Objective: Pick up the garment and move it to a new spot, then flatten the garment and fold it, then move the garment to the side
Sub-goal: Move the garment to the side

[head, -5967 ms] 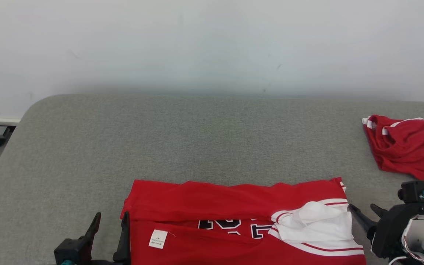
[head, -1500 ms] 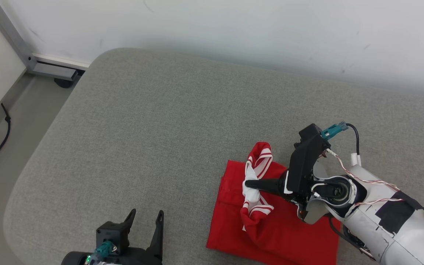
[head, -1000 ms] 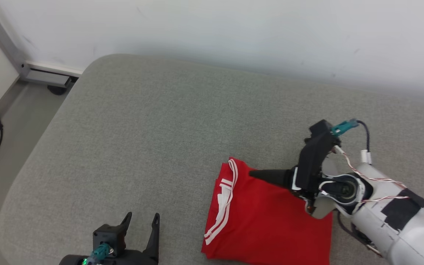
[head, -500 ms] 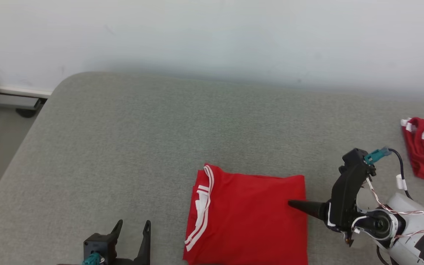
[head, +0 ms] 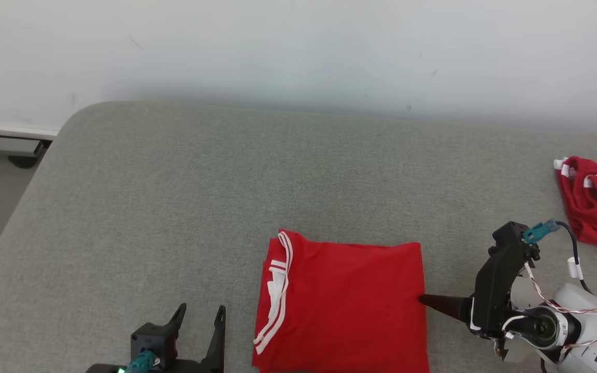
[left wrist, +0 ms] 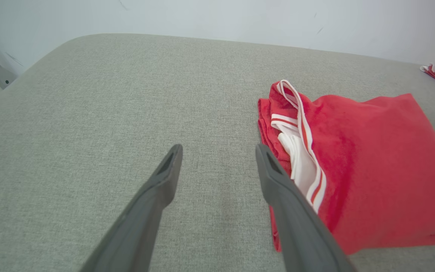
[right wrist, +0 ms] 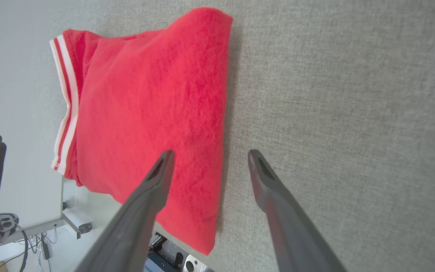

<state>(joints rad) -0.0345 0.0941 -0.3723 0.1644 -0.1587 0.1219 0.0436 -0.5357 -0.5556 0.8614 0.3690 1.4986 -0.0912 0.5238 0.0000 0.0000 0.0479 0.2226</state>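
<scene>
One folded red jersey [head: 345, 305] lay flat on the grey padded surface [head: 174, 197] near its front edge, its white-striped trim turned toward the robot's left. The right gripper [head: 425, 300], jaws spread and holding nothing, pointed at the jersey's right edge, its fingertip just beside the cloth; in the right wrist view, one finger overlapped that edge and the other stood over bare grey padding. The left gripper [head: 201, 309], likewise spread and empty, sat just left of the trim, apart from it. Another crumpled red garment [head: 596, 217] lay well apart at the far right.
</scene>
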